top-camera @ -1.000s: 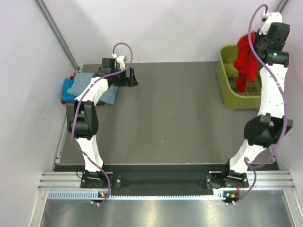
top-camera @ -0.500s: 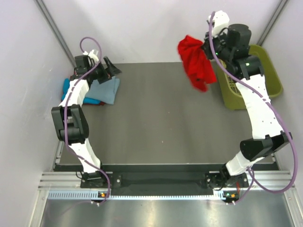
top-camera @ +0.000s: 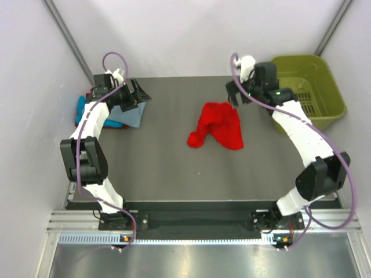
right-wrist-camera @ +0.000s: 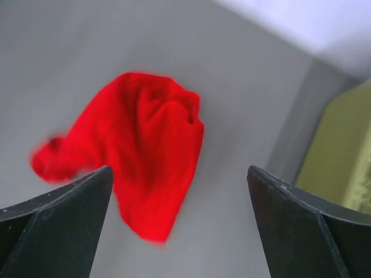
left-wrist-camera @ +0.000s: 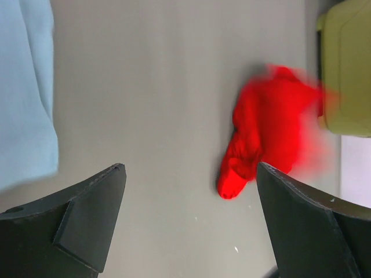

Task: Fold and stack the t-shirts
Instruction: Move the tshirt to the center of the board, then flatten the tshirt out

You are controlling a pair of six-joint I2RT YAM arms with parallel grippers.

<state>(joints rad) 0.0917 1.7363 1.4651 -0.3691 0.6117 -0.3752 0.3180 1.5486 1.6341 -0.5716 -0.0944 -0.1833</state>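
- Right pincer [top-camera: 236, 94]: the jaws stand wide apart and hold nothing. It hangs above the far middle of the worktop [top-camera: 174, 168], just beyond the red t-shirt [top-camera: 219, 128] and not touching it.
- Red t-shirt: lies in a crumpled heap near the centre of the worktop, with one lobe trailing toward the left arm. The likely reason for this position is that both arms can reach the cloth there to spread it flat. It is not yet folded. Its edges are blurred in both wrist views, so the exact outline cannot be told.
- Left pincer [top-camera: 137, 94]: the jaws are likewise wide apart and empty. It hangs at the far left, over the inner edge of the grey-blue t-shirt [top-camera: 130, 114], well apart from the red one.
- Grey-blue t-shirt: lies flat, partly over a turquoise t-shirt [top-camera: 81, 108] at the far left edge. This is judged to be the stack that receives the next folded item.
- Basket [top-camera: 304, 74]: olive-green, in the far right corner, beside the right arm.
- Obstructions: none is seen between either pincer and the red t-shirt.
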